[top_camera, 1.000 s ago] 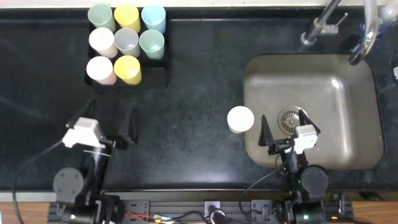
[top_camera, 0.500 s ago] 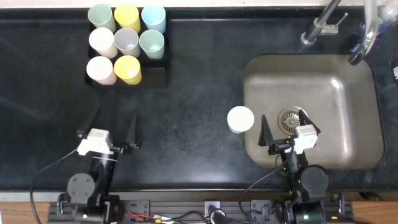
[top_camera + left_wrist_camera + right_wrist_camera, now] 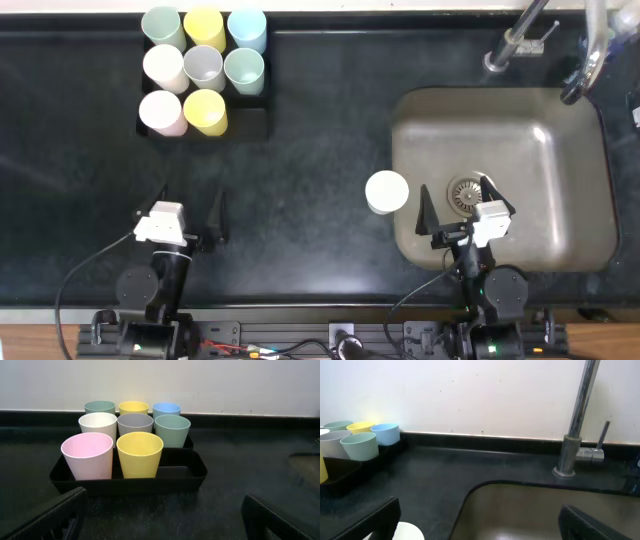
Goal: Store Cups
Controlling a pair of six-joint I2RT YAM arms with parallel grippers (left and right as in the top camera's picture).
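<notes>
Counter (image 3: 320, 140), dark, runs the whole width, with the sink (image 3: 560, 150) set into its right part.

Tray (image 3: 250, 120), black, sits on the counter at far left, three rows of three slots. Eight stored cups (image 3: 204, 65) stand upright in it, mouths up. The one bare slot is in the near row, at the end beside the yellow cup (image 3: 205, 110).

White cup (image 3: 386, 191) is the one left out. It stands on the counter just beside the sink's left rim, well apart from the tray.

Left gripper (image 3: 190, 208) hangs low over the counter on the near side of the tray, fingers spread, nothing between them, facing the tray front. Right gripper (image 3: 458, 203) sits over the near part of the sink by the drain, fingers spread, also empty, with the white cup just off to its left.

Judgement: mostly done, eight of nine stored. What's left is to pick up the white cup, carry it across and set it in the bare slot. Neither arm is on it yet.
</notes>
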